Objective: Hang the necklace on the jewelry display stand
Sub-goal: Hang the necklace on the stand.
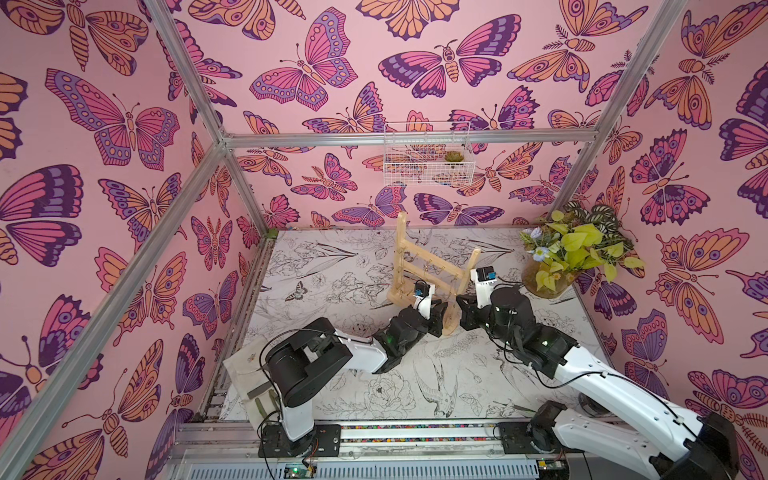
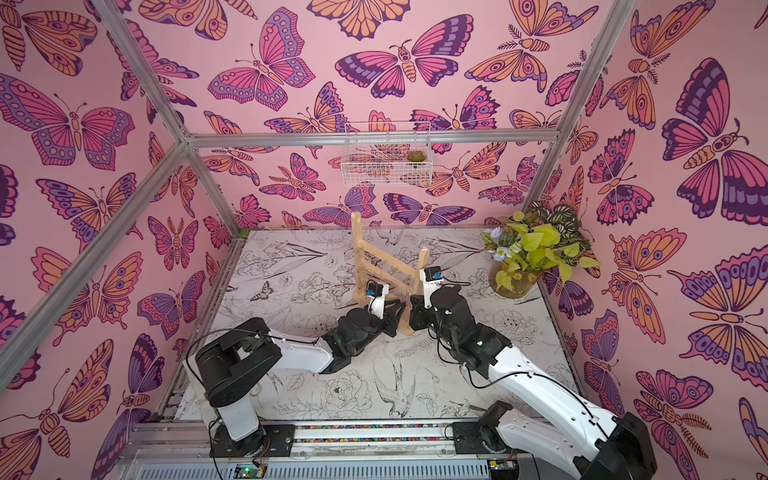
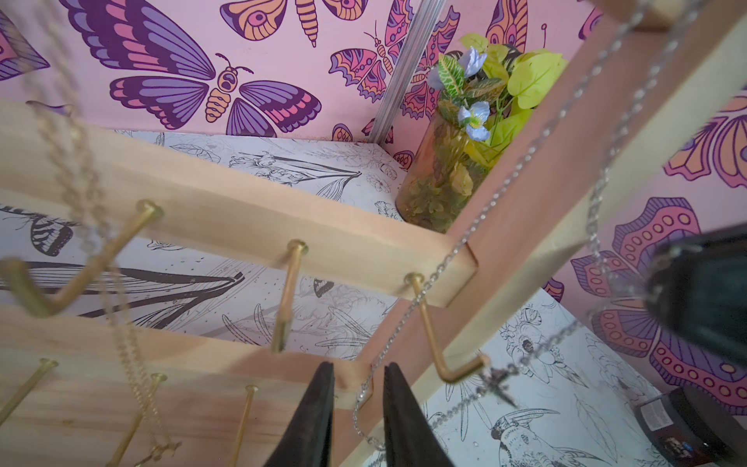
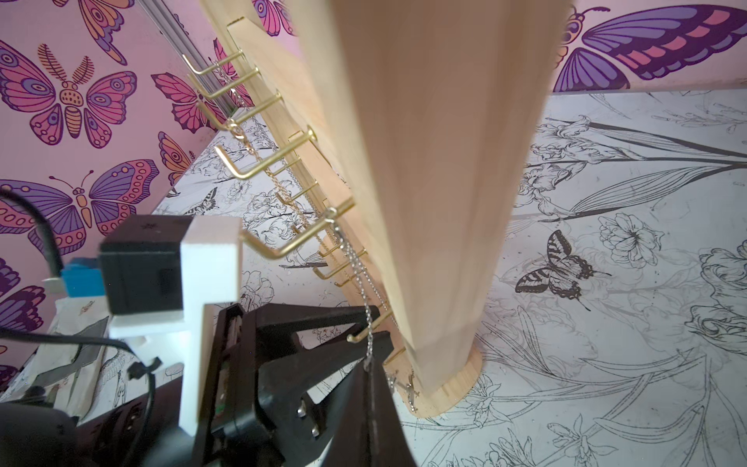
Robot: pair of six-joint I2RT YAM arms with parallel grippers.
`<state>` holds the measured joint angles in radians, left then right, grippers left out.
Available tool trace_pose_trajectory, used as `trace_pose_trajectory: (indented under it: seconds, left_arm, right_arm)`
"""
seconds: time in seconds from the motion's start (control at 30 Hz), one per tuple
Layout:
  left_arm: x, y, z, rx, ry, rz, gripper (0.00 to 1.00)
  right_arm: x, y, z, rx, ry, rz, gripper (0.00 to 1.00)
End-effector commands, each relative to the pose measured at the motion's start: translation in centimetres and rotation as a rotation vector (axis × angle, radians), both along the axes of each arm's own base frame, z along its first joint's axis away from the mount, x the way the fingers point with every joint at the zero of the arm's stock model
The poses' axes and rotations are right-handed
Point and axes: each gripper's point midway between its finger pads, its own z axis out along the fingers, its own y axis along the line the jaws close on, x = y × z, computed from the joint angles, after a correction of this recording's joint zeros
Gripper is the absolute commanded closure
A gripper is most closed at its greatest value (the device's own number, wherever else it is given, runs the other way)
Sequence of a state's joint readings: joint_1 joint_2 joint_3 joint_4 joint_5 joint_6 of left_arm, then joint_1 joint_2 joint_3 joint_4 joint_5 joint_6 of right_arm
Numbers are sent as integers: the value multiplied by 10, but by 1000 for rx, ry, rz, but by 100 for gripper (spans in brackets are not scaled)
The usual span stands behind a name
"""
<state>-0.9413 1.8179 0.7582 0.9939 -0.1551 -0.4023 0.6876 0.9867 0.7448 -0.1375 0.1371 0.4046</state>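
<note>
- The stand (image 1: 432,266) rests on the desk (image 1: 332,291), about midway between the side edges and nearer the back edge than the front.
- Both grippers sit well above the stand's round base, the left gripper (image 1: 439,318) on its left side and the right gripper (image 1: 462,306) on its right.
- The necklace (image 4: 351,258), a thin chain that looks silver here, hooks over a brass hook (image 4: 299,238) on the stand and hangs down to the right gripper's tips.
- The right gripper (image 4: 368,361) has its jaws pressed together, pinching the necklace.
- The left gripper (image 3: 359,372) has its jaws a little apart; a strand of the necklace hangs in the gap between the black fingers (image 3: 315,420), and I cannot tell whether it touches either one.
- A small cross pendant (image 3: 499,382) on the necklace hangs just beside the tip of a hook.
- A separate gold chain (image 4: 235,128) hangs from another hook further along the stand.
- A vase (image 1: 544,282) of leaves and flowers stands at the desk's back right corner.
- A wire basket (image 1: 428,166) hangs on the back wall.
</note>
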Motion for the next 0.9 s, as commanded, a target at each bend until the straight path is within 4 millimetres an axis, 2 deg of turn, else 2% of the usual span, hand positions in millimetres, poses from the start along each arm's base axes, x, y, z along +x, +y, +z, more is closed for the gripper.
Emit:
trace_pose_trajectory:
  seconds: [0.0, 0.5, 0.87]
  left_arm:
    - [5, -6, 3, -24, -21, 5, 76]
    - [13, -15, 2, -21, -37, 14, 74]
    - [10, -17, 3, -30, -34, -6, 91]
  right_arm:
    - [3, 1, 12, 31, -28, -4, 100]
    - [3, 3, 10, 35, -21, 2, 100]
    - [2, 0, 10, 27, -24, -5, 100]
